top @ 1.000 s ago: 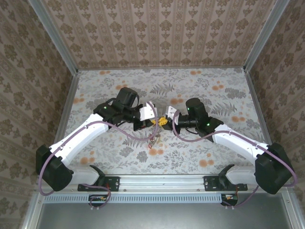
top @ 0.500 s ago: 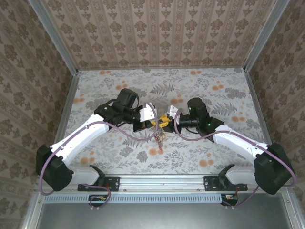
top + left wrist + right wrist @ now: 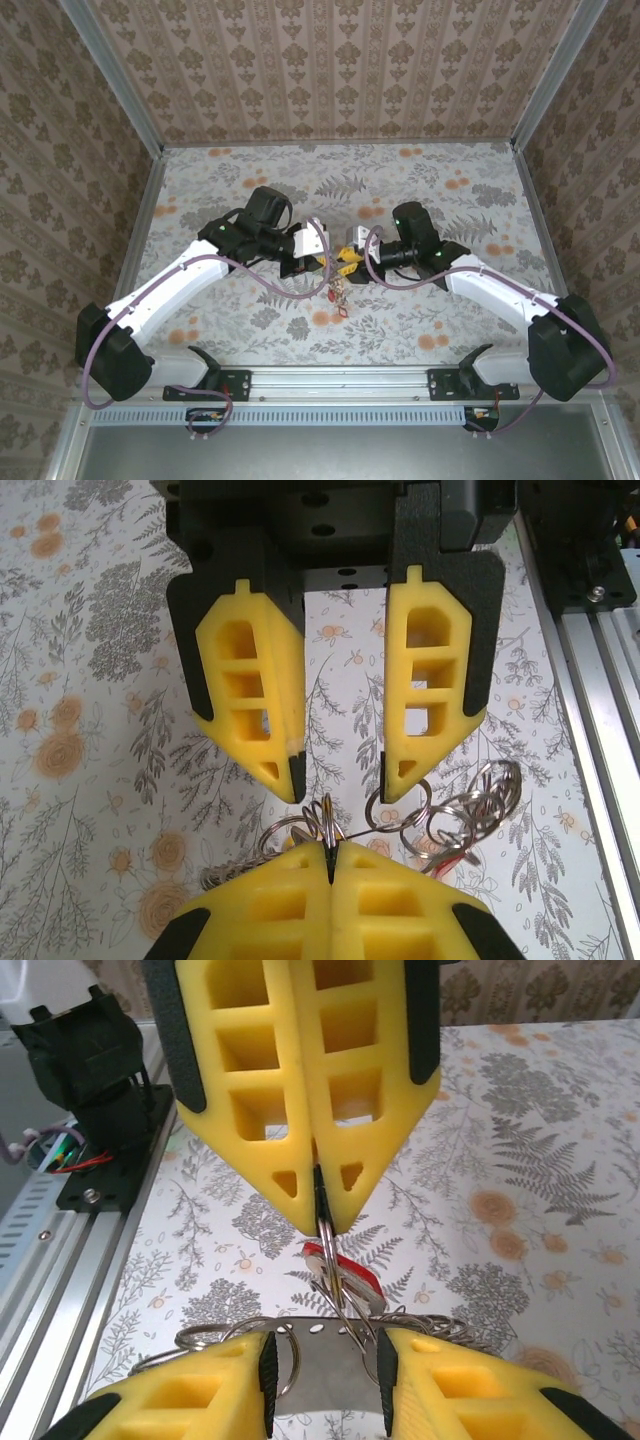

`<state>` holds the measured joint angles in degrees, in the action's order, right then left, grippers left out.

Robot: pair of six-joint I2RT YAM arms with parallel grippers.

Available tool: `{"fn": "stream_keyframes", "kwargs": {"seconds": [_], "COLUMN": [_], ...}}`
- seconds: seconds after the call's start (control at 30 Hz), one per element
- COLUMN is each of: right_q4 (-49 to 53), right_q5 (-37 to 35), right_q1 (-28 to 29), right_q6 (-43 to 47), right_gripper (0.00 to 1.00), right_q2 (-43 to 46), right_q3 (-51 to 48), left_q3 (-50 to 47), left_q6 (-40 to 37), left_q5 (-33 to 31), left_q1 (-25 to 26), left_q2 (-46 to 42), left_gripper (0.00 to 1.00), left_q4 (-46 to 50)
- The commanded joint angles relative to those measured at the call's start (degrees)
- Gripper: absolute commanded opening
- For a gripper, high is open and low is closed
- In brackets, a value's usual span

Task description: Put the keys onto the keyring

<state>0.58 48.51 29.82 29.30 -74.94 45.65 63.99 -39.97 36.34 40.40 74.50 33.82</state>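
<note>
Clamping the keyring (image 3: 322, 1228) edge-on, left hand (image 3: 329, 855) lets keys (image 3: 345, 1275) hang downward; right hand (image 3: 342, 785) stands parted.

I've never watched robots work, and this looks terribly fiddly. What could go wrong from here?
1. The left gripper pinches only the thin edge of a ring at its very fingertips. It might slip, dropping the whole bunch, red key included, onto the table.
2. The right gripper stands open with wire loops lying against one fingertip. If it moves, a loop could snag and tug the bunch free.
</note>
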Motion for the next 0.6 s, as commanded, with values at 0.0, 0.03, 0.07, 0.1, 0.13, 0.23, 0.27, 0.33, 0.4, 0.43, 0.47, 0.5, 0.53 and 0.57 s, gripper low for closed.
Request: {"fn": "stream_keyframes", "kwargs": {"seconds": [0.0, 0.03, 0.07, 0.1, 0.13, 0.23, 0.27, 0.33, 0.4, 0.43, 0.47, 0.5, 0.53, 0.57], "right_q4": [1.68, 1.79, 1.95, 2.0, 2.06, 2.65, 2.67, 2.57, 2.5, 2.41, 2.41, 2.31, 2.04, 1.88], "right_q5": [3.35, 3.23, 3.17, 3.22, 3.26, 3.48, 3.56, 3.71, 3.78, 3.8, 3.79, 3.66, 3.37, 3.14], "right_q1": [0.25, 0.31, 0.37, 0.32, 0.37, 0.49, 0.5, 0.59, 0.59, 0.56, 0.59, 0.59, 0.58, 0.59], "right_q6": [2.55, 2.86, 3.08, 3.38, 3.48, 4.08, 4.09, 4.12, 4.03, 3.88, 3.73, 3.46, 2.99, 2.44], "right_gripper": [0.35, 0.35, 0.35, 0.35, 0.35, 0.32, 0.3, 0.23, 0.15, 0.11, 0.09, 0.07, 0.04, 0.01], "right_q2": [-0.96, -1.16, -1.34, -1.5, -1.59, -1.94, -2.04, -2.04, -1.94, -1.79, -1.7, -1.6, -1.41, -1.37], "right_q3": [1.89, 2.05, 2.15, 2.25, 2.34, 2.77, 2.74, 2.74, 2.69, 2.61, 2.6, 2.47, 2.35, 2.26], "left_q3": [-0.33, -0.31, -0.24, -0.18, -0.21, -0.23, -0.1, -0.16, -0.1, -0.11, -0.13, -0.25, -0.4, -0.48], "left_q6": [-2.02, -2.2, -2.35, -2.59, -2.82, -3.37, -3.5, -3.54, -3.74, -3.72, -3.8, -3.88, -3.82, -3.83], "left_q5": [3.86, 4.23, 4.55, 4.82, 5.22, 6.24, 6.44, 6.45, 6.18, 5.87, 5.7, 5.4, 5.0, 4.64], "left_q1": [-0.31, -0.3, -0.24, -0.27, -0.25, -0.31, -0.25, -0.2, -0.24, -0.27, -0.26, -0.32, -0.31, -0.24], "left_q2": [-1.98, -1.99, -1.99, -1.99, -1.99, -1.99, -1.98, -1.98, -1.88, -1.88, -1.9, -1.82, -1.81, -1.77], "left_gripper": [0.0, 0.0, 0.0, 0.0, 0.0, 0.0, 0.0, 0.0, 0.0, 0.0, 0.0, 0.0, 0.0, 0.0], "left_q4": [-1.44, -1.31, -1.35, -1.3, -1.22, -1.26, -1.3, -1.39, -1.24, -1.13, -0.96, -0.87, -0.78, -0.69]}}
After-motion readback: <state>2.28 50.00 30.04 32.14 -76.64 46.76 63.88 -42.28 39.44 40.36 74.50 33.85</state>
